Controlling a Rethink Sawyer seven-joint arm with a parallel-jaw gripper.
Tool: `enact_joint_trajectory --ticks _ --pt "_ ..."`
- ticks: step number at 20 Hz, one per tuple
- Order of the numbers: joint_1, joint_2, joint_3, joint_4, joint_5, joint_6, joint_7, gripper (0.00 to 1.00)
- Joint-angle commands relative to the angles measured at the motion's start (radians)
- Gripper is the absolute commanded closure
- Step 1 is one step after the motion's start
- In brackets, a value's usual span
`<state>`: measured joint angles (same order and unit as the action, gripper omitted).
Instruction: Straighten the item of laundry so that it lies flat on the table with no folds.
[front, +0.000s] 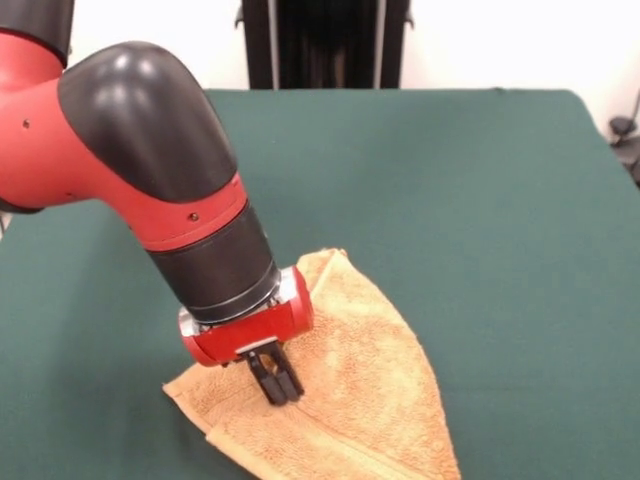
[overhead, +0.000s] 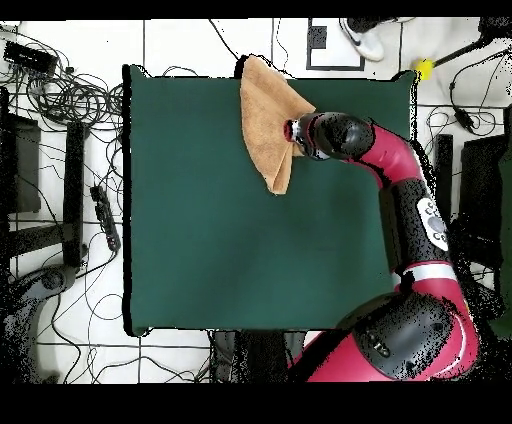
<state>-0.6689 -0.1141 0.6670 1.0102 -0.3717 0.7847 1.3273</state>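
With its fingers pressed together, the hand (front: 283, 388) meets the folded towel (front: 350, 390) directly beneath it on the bench (front: 450, 200); dragging from here risks bunching rather than unfolding the layers.

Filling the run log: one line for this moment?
gripper: shut, tips down on towel | towel: folded, not flat, at table edge | table: green | flattening: not done

Gripper (front: 282, 385) fingers together, touching folded towel (front: 350, 390) on table (front: 480, 200)
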Motion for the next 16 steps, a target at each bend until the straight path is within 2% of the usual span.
enact_joint_trajectory --ticks 1,5,10,16 --pt "-0.041 0.131 -0.222 0.044 -0.184 0.224 -0.266 1.0" --pt "-0.078 0.127 -0.214 0.103 -0.167 0.189 -0.255 1.0" --pt "-0.162 0.149 -0.171 0.186 -0.138 0.115 -0.268 1.0" --pt "-0.185 0.133 -0.166 0.205 -0.103 0.193 -0.231 1.0"
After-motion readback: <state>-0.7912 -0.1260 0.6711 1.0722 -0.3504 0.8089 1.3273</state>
